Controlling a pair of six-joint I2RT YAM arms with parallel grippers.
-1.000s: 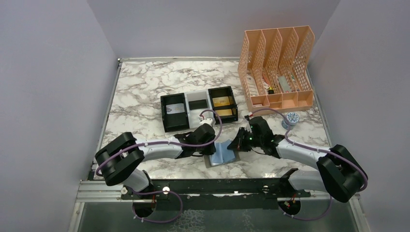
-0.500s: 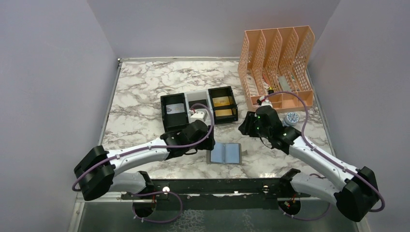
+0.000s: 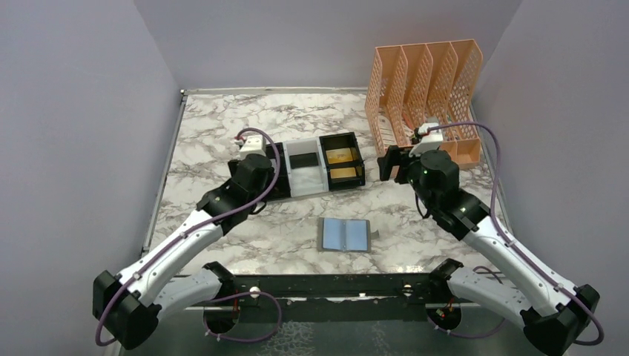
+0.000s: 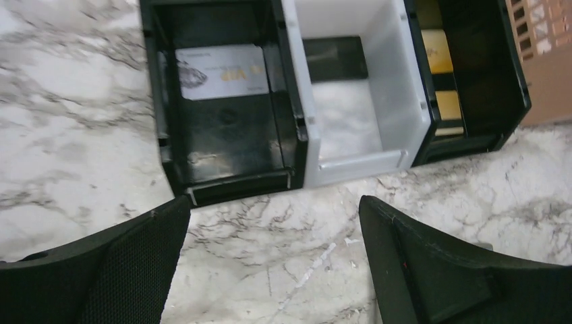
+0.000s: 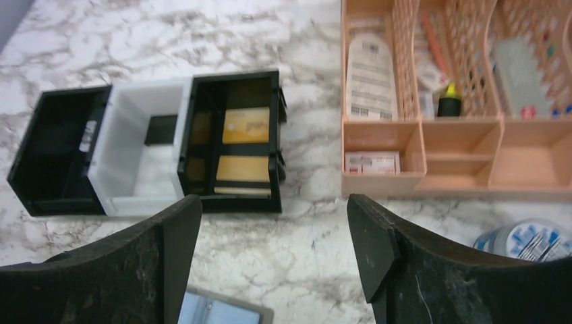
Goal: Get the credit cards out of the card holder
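The card holder [image 3: 345, 235] lies open and flat on the marble, blue-grey inside up, with nothing touching it; its corner shows in the right wrist view [image 5: 216, 314]. No card shows on its panels. Credit cards lie in the tray: a pale one [image 4: 219, 71] in the left black compartment, a black one [image 4: 335, 59] in the white compartment, and gold ones [image 5: 246, 125] in the right black compartment. My left gripper [image 3: 251, 178] [image 4: 275, 219] hangs open and empty over the tray's front left. My right gripper [image 3: 391, 165] [image 5: 273, 209] is open and empty, right of the tray.
The black-and-white three-compartment tray [image 3: 305, 184] stands mid-table behind the holder. A peach mesh file rack [image 3: 426, 81] holding small items stands at the back right. A round tin [image 5: 533, 239] sits in front of the rack. Grey walls enclose the table.
Both grippers have opened, let go of the card holder, and risen back toward the tray and rack. The holder now lies flat and open on its own.
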